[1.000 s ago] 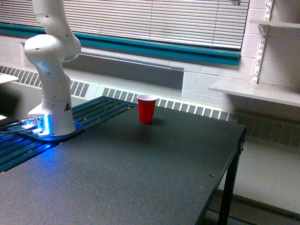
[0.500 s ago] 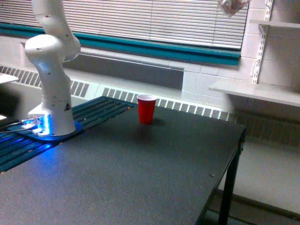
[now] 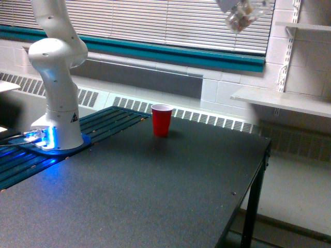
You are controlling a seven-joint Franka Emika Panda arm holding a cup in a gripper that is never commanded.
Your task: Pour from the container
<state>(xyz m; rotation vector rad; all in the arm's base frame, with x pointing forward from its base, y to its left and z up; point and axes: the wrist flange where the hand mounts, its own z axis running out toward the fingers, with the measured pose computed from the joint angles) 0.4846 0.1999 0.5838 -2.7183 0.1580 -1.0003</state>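
Counter [image 3: 155, 196]: big dark slab filling the lower frame, nothing on it but the arm base and one cup.

Arm [image 3: 54, 77]: white column at left, base lit blue, upper links run out of the top of the frame.

Red cup [image 3: 161, 120]: upright, open, centre frame near the counter's back edge. Likely the pour target.

End effector [image 3: 235, 8]: only a blurred sliver shows at the top edge, right of centre. Can't make out the jaws, so I can't tell how wide they are; it appears to be carrying the container.

Container [image 3: 242, 18]: small clear cup, top of frame, high above the counter and well to the right of the red cup. Tilted, brownish-pink bits visible inside. Motion blur, so exact tilt is unclear.

Handling, my read: light, thin-walled, probably flexes under squeeze and is slick. Grip across the mid wall with modest force; too hard risks deforming or cracking it, too soft and it rotates in the pads on tilt. Contents are loose dry bits, so they'll likely release in a rush past some angle. Needs to be over the red cup and lower before tipping further, else scatter.
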